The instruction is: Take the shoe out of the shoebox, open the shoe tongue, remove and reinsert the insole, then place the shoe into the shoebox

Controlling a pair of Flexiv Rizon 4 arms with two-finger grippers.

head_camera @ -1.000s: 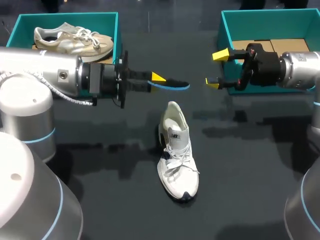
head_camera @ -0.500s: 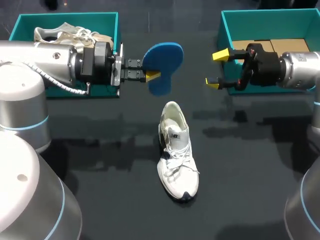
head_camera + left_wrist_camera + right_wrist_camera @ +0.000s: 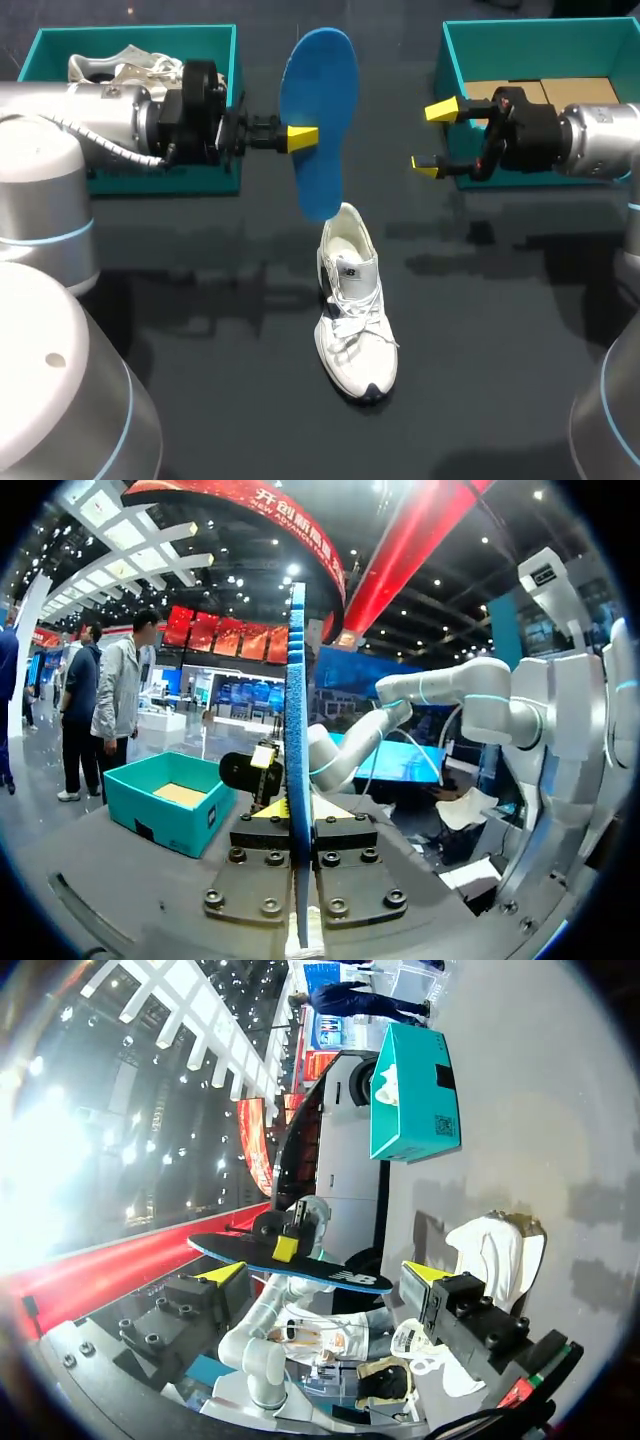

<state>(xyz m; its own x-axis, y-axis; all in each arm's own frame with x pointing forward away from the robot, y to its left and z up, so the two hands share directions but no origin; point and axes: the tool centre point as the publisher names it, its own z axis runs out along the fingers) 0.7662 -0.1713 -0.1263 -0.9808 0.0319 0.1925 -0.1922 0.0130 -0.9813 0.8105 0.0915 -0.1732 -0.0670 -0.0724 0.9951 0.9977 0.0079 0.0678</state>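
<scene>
Left hand [image 3: 300, 135] clamped on blue insole [image 3: 320, 100], above bench centre-rear | right hand [image 3: 432, 138] wide open, empty, beside right shoebox [image 3: 540, 38] at far-right corner | white shoe [image 3: 352, 300] upright mid-bench | dark glossy bench [image 3: 500, 360] | left shoebox [image 3: 130, 38] at far-left corner holds beige shoe [image 3: 110, 68]

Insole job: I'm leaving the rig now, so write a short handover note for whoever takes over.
Left arm: jaws shut on the blue insole, held off the table near the white shoe's heel.
Right arm: jaws open, empty, by the right shoebox.
Shoe stands on the table.
Done: shoe out, insole removed.
To do: reinsert insole, box the shoe.
</scene>
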